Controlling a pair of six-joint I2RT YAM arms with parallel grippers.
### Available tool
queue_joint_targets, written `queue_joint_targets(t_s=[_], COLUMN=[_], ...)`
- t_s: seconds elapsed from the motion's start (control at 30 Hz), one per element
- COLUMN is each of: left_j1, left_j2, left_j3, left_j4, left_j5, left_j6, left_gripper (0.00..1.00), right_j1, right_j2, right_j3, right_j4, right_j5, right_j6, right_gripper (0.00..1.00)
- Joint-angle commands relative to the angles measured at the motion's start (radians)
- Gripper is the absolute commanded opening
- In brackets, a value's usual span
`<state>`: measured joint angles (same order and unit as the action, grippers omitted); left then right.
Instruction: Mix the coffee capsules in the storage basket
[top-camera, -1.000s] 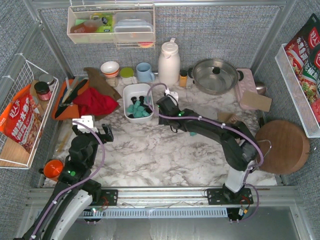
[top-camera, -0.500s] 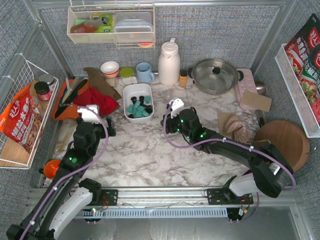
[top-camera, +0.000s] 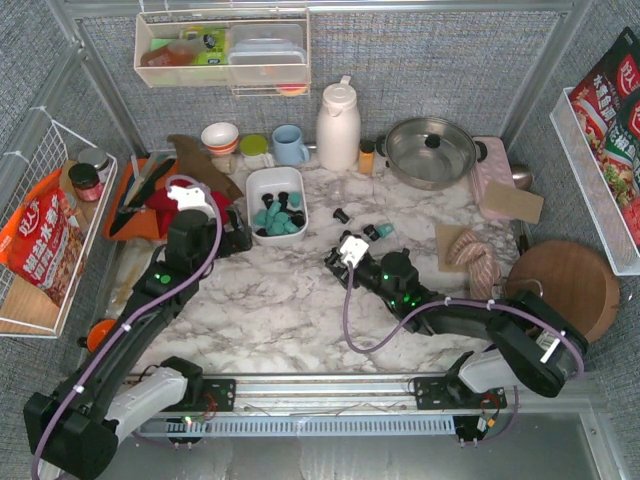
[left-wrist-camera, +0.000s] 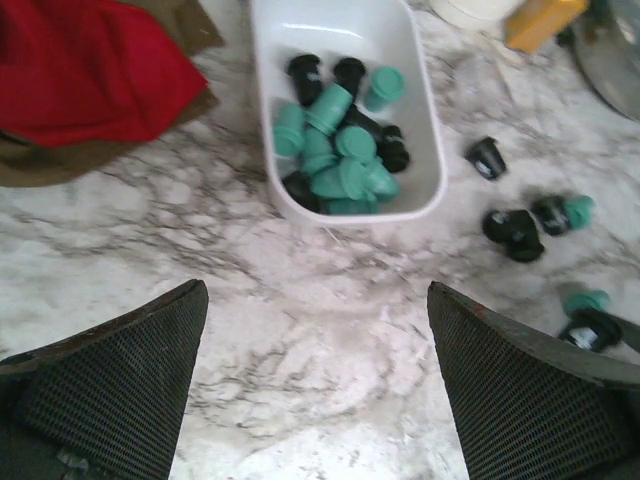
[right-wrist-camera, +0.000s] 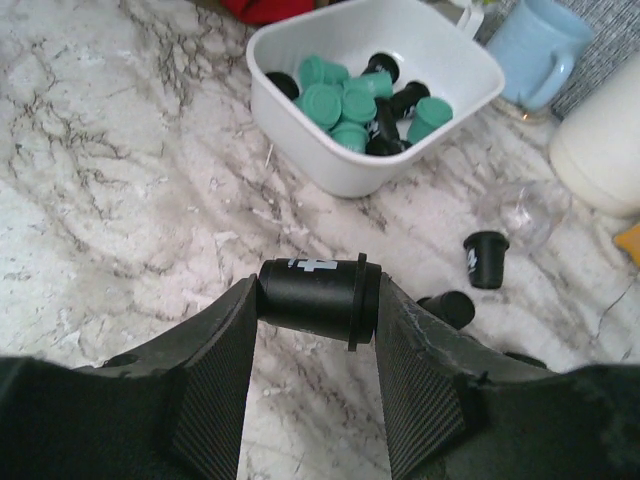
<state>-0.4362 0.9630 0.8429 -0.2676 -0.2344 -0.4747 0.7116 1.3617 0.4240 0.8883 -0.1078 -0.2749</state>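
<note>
From above, the storage basket (top-camera: 276, 180) sits on the marble table (top-camera: 280, 310) toward 12 o'clock, filled with teal and black coffee capsules (top-camera: 278, 216). Stray capsules (top-camera: 372, 232) lie at its 3 o'clock. The left gripper (top-camera: 238, 233) is at its 8 o'clock and the right gripper (top-camera: 336, 262) at its 5 o'clock.

In the left wrist view, the jaws are spread fully and hold nothing. The basket is at 12 o'clock.

In the right wrist view, the half-closed fingers (right-wrist-camera: 215, 370) clamp a black capsule (right-wrist-camera: 318, 298) lying sideways. The basket is at 12 o'clock.

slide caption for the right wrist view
Right gripper holding a black capsule, white basket of teal and black capsules beyond
</note>
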Motion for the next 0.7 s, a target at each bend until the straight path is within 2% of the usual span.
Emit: queue_joint_targets(t_s=[0.0, 0.13, 0.27, 0.4, 0.67], left_j1=[0.001, -0.007, -0.067, -0.165, -0.274], left_j2=[-0.033, -0.015, 0.015, 0.05, 0.153], left_j3=[-0.086, -0.16, -0.188, -0.194, -0.259], left_j4=[0.187, 0.314, 0.379, 0.397, 0.585], left_j5=[0.247, 0.459, 0.503, 0.438, 0.491], left_j6=[-0.064, -0.101, -0.084, -0.041, -0.029], left_gripper=[0.99, 0.91, 0.85, 0.8, 0.69], right_j1=[0.0, -0.001, -0.001, -0.001, -0.001], right_j2=[0.035, 0.096, 0.171, 0.16, 0.082], right_j3=[-0.004, -0.084, -0.14, -0.146, -0.151], right_j4=[0.161, 0.353, 0.505, 0.498, 0.422], right_j5=[-0.024, -0.057, -0.107, -0.222, -0.253], right_j6=[-0.049, -0.052, -0.092, -0.137, -0.185], right_gripper=[0.0, 0.0, 0.0, 0.0, 0.0])
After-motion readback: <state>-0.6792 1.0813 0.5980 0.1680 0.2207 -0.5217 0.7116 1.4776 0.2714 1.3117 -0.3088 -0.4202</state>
